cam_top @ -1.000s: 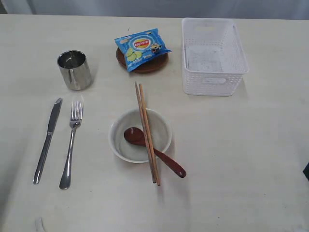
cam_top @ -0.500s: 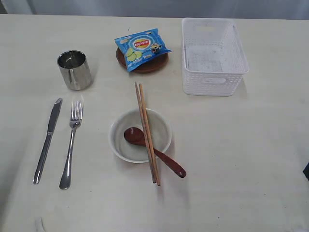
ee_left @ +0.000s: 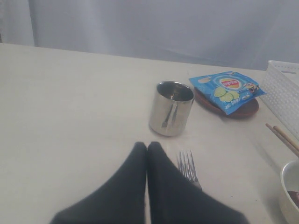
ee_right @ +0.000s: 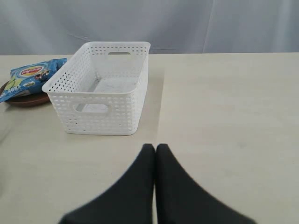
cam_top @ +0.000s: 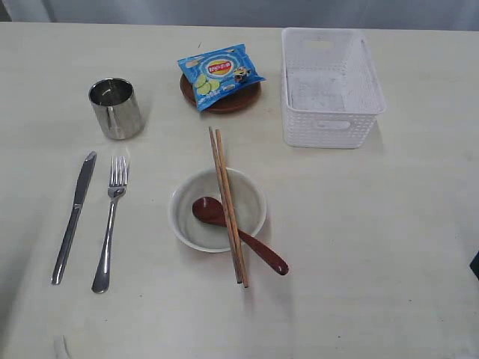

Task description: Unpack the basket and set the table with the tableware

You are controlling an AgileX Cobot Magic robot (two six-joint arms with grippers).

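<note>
Looking across a broad, pale cream counter (cam_top: 389,247) backed by a grey curtain (ee_right: 140,23). Holding the left end effector (ee_left: 147,145) low over the counter, clenched on nothing, pointing toward the steel cup (cam_top: 114,108). Holding the right end effector (ee_right: 155,147) likewise clenched and empty, facing the white perforated basket (cam_top: 331,126). Finding the basket standing empty at 1 o'clock from the grey-white bowl (cam_top: 251,202), the cup at 10 o'clock, and the knife (cam_top: 72,217) and fork (cam_top: 111,224) lying side by side at 9 o'clock. Finding the brown plate (cam_top: 224,105) at 12 o'clock under a blue snack packet (cam_top: 219,73). Seeing two chopsticks (cam_top: 227,202) lying across the bowl and a dark red spoon (cam_top: 258,254) resting in it, with its handle pointing to 5 o'clock.
</note>
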